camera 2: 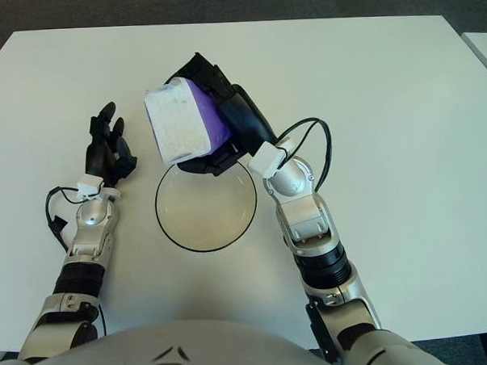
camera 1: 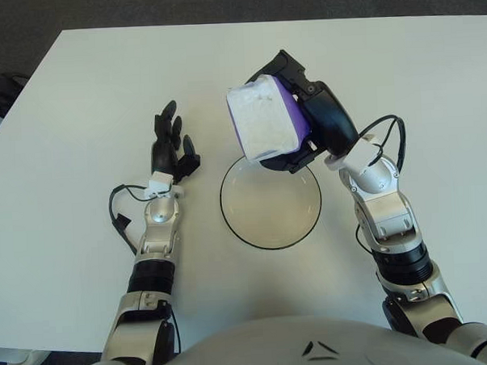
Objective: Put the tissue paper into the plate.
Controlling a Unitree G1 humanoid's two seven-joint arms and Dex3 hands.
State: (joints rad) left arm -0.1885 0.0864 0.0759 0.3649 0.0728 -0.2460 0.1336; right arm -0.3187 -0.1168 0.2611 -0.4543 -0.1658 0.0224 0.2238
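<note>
My right hand (camera 1: 310,123) is shut on a purple tissue pack (camera 1: 263,119) whose white tissue face points toward me. It holds the pack in the air over the far rim of the plate (camera 1: 270,199), a shallow cream dish with a dark rim in the middle of the white table. The pack covers part of that far rim. My left hand (camera 1: 171,145) shows to the left of the plate, fingers extended and holding nothing. In the right eye view the tissue pack (camera 2: 182,121) also hangs above the plate (camera 2: 206,203).
The white table (camera 1: 78,93) spreads wide on all sides of the plate. Dark floor lies beyond its far edge. Cables run along both forearms near the wrists.
</note>
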